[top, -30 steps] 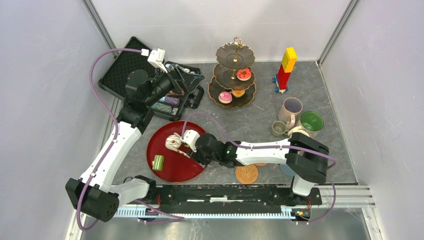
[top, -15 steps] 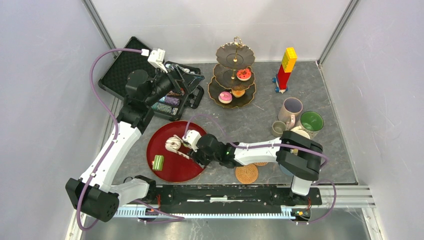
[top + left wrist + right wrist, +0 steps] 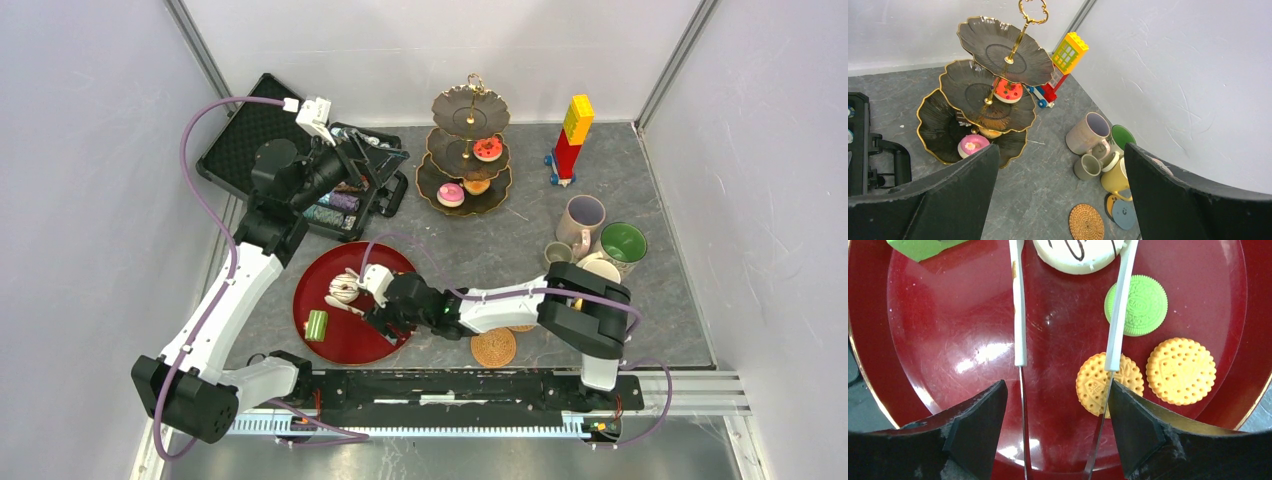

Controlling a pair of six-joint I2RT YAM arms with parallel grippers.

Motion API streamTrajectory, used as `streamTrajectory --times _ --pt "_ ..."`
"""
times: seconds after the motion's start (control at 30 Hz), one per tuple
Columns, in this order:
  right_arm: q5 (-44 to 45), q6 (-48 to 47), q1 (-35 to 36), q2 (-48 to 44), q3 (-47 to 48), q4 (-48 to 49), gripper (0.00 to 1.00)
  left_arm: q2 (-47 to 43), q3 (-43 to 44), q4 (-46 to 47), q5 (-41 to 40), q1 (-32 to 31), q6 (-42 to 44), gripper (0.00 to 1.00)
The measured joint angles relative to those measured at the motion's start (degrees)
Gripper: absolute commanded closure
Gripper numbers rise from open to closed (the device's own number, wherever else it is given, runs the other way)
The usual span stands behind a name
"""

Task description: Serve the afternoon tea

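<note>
My right gripper [image 3: 368, 303] is low over the round red tray [image 3: 345, 340], wide open around the metal tongs [image 3: 1019, 315]. The tongs' white tips straddle a white chocolate-striped donut [image 3: 1078, 252], which also shows in the top view [image 3: 343, 288]. A green cake [image 3: 316, 324] lies on the tray's left. The three-tier stand [image 3: 468, 150] holds a red donut [image 3: 1009, 91] and a pink donut [image 3: 972, 145]. My left gripper [image 3: 1060, 165] is open and empty, raised over the black case [image 3: 250, 140].
Lilac [image 3: 582, 218], green-lined [image 3: 622, 243], grey [image 3: 557, 256] and yellow [image 3: 1115, 177] mugs cluster at right. A wicker coaster [image 3: 493, 347] and a blue coaster [image 3: 1124, 215] lie near them. The block tower [image 3: 572, 135] stands at the back right. Biscuits [image 3: 1180, 371] lie on the tray.
My right gripper has slid left and slightly nearer over the red tray with the tongs; the white donut has barely shifted. The left arm has not moved.
</note>
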Motion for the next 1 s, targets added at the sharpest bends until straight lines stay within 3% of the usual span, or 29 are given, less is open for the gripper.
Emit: streamTrajectory --times 0.3,0.43,0.7,1.0 --pt "4.7 -1.4 0.9 3.4 4.7 -2.1 0.35 0.4 0.0 -0.1 0.0 0.0 0.0 0.00" --pt "7.3 -2.3 1.7 3.7 5.5 -3.5 0.48 0.4 0.0 -0.2 0.0 0.0 0.0 0.00" --pt "8.7 -3.0 2.6 3.3 6.4 -6.1 0.66 0.4 0.0 -0.2 0.0 0.0 0.0 0.00" --pt "10.6 -3.0 2.5 -5.6 4.9 -10.8 0.69 0.4 0.0 -0.2 0.0 0.0 0.0 0.00"
